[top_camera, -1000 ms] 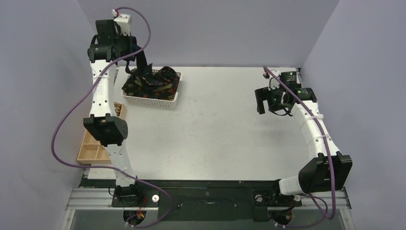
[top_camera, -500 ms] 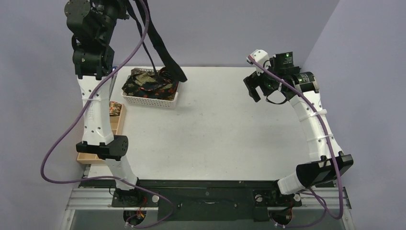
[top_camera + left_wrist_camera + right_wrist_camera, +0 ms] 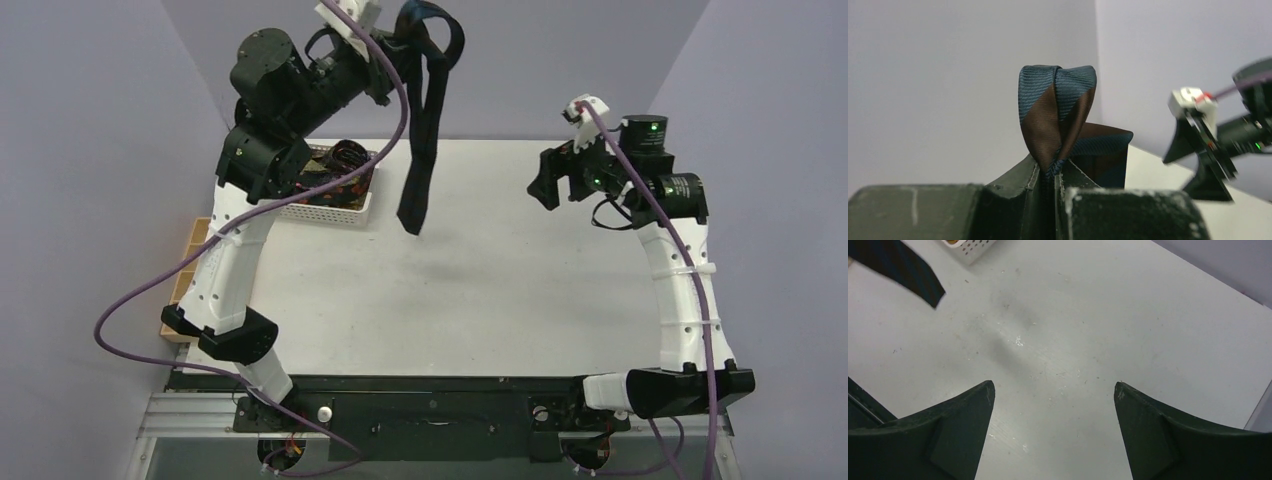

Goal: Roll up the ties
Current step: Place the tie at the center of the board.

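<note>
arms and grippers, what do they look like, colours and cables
White link shells with black joints on the left arm and right arm, a purple cable along each. The left gripper and right gripper have matte black wedge fingers. A green light glows by the right wrist.

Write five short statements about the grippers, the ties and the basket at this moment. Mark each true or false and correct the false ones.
1. The left gripper is shut on a dark tie. True.
2. The dark tie lies spread out flat. False: it hangs folded from the left gripper, above the table.
3. The right gripper is open and holds nothing. True.
4. The white basket is empty. False: patterned ties lie in it.
5. The right gripper grips the dark tie's lower end. False: it is well apart from the tie.
</note>
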`<control>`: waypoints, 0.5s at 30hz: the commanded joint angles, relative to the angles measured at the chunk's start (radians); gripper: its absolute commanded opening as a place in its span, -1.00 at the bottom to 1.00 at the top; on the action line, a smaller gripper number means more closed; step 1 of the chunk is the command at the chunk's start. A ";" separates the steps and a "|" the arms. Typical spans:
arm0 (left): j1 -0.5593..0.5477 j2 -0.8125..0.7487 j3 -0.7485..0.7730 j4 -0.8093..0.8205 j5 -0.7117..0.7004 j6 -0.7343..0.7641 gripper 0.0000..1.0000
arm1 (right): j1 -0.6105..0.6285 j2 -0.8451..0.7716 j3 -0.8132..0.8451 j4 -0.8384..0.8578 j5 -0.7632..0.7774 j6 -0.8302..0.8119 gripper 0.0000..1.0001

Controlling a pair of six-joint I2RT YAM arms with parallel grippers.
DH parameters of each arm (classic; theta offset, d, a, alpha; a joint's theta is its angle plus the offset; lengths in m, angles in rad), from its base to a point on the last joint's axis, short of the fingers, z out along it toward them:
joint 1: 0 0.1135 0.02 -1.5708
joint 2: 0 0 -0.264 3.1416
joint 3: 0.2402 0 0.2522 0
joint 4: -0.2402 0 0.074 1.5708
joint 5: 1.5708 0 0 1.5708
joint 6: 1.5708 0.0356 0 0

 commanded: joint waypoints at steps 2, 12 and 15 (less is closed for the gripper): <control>-0.055 -0.046 -0.120 -0.058 0.022 -0.122 -1.00 | -0.168 0.011 0.009 -0.084 -0.154 0.023 0.67; -0.012 -0.186 -0.459 -0.234 -0.241 -0.457 -0.87 | -0.156 0.038 -0.098 -0.221 0.050 -0.133 0.66; 0.132 -0.192 -0.692 -0.305 -0.236 -0.559 -0.39 | -0.071 0.051 -0.143 -0.228 0.164 -0.163 0.66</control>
